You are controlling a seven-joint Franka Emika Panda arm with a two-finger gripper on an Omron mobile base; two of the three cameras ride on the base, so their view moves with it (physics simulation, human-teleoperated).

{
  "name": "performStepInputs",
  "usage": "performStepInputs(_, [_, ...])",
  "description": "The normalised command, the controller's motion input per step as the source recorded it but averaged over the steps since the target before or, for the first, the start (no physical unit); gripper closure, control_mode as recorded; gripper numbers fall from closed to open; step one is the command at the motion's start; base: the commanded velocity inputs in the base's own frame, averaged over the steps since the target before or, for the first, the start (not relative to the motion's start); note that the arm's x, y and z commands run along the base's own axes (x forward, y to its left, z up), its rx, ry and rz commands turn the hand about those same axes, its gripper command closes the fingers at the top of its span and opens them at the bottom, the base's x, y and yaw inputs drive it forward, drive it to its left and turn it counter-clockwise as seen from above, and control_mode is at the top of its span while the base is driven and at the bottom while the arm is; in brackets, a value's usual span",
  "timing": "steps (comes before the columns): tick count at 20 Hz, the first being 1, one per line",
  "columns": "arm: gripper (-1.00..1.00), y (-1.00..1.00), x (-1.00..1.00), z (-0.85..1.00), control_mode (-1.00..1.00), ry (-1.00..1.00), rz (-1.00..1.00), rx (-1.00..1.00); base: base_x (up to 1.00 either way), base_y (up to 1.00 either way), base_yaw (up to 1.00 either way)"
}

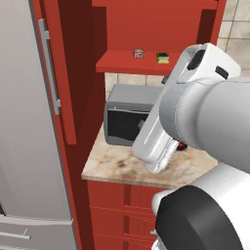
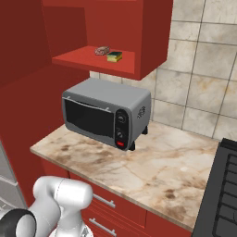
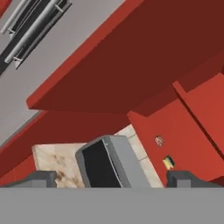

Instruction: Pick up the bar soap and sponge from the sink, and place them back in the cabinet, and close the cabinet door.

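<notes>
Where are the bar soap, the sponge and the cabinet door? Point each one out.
bar soap [image 2: 102, 50], right base view, its top face.
sponge [image 2: 114, 56], right base view, its green top.
cabinet door [image 1: 66, 73], left base view, its inner face.

Bar soap [image 2: 102, 50] and sponge [image 2: 114, 56] lie side by side on cabinet [image 2: 152, 41] shelf.

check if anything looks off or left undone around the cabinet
Nothing is spilled or damaged. The bar soap and sponge sit side by side on the cabinet shelf above the toaster oven. The one thing left undone: the cabinet door stands swung wide open beside the fridge.
</notes>
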Motion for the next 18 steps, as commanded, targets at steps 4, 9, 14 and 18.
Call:
performStepInputs(4, [-1.0, 0.43, 0.0, -0.01, -1.0, 0.01, 0.04, -0.15, 0.0, 0.0, 0.0])
performStepInputs(9, [-1.0, 0.36, -0.02, 0.0, -1.0, 0.0, 0.04, -0.15, 0.0, 0.0, 0.0])
performStepInputs(14, [-1.0, 0.29, 0.0, -0.06, -1.0, 0.01, 0.06, -0.14, 0.0, 0.0, 0.0])
performStepInputs(18, [-1.0, 0.31, 0.0, -0.07, -1.0, 0.0, 0.08, -0.14, 0.0, 0.0, 0.0])
